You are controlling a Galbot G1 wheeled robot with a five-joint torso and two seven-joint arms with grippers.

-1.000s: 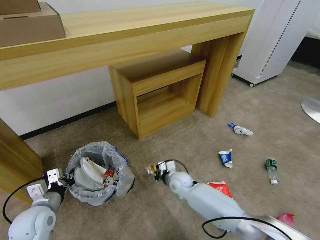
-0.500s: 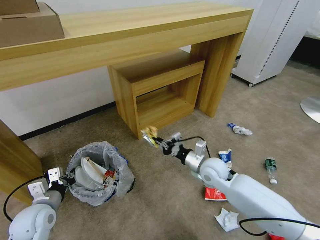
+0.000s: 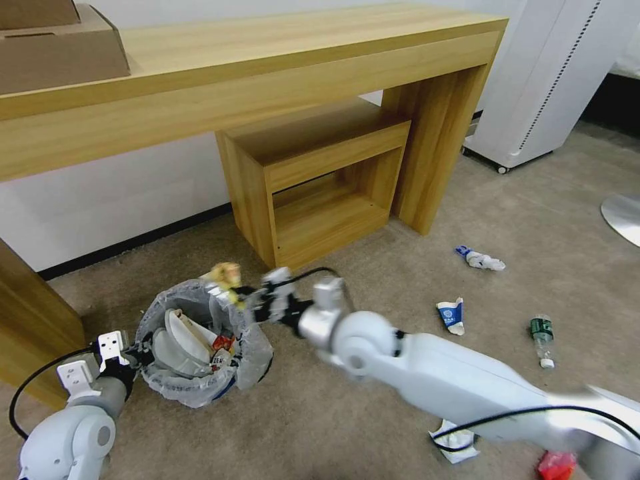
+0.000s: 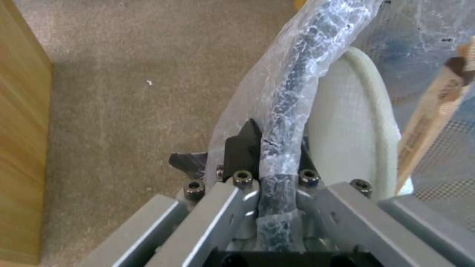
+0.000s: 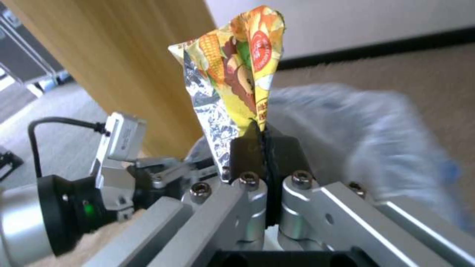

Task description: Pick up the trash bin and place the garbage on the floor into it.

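The trash bin (image 3: 252, 348), round with a translucent white bag liner, stands on the carpet at the lower left and holds white slippers and red scraps. My left gripper (image 3: 138, 353) is shut on its bag-covered rim (image 4: 282, 111), beside a white slipper (image 4: 356, 126). A yellow snack wrapper (image 3: 224, 273) hangs just above the bin's far rim, pinched in my shut right gripper (image 3: 245, 295). The right wrist view shows the wrapper (image 5: 237, 70) standing up from that gripper (image 5: 265, 146). Garbage on the floor: blue-white wrappers (image 3: 480, 260) (image 3: 452, 315), a green-label bottle (image 3: 543, 339), crumpled white paper (image 3: 457, 445), a red piece (image 3: 557, 465).
A long wooden desk (image 3: 280, 73) runs along the wall, with a small wooden shelf unit (image 3: 313, 180) tucked under it just behind the bin. A cardboard box (image 3: 57, 47) sits on the desk. A white wheeled appliance (image 3: 553, 80) and a round metal base (image 3: 623, 217) stand at the right.
My right arm has swung left across the floor, carrying the yellow wrapper from the middle of the carpet to just over the bin's rim. The left gripper has kept its hold on the bin.
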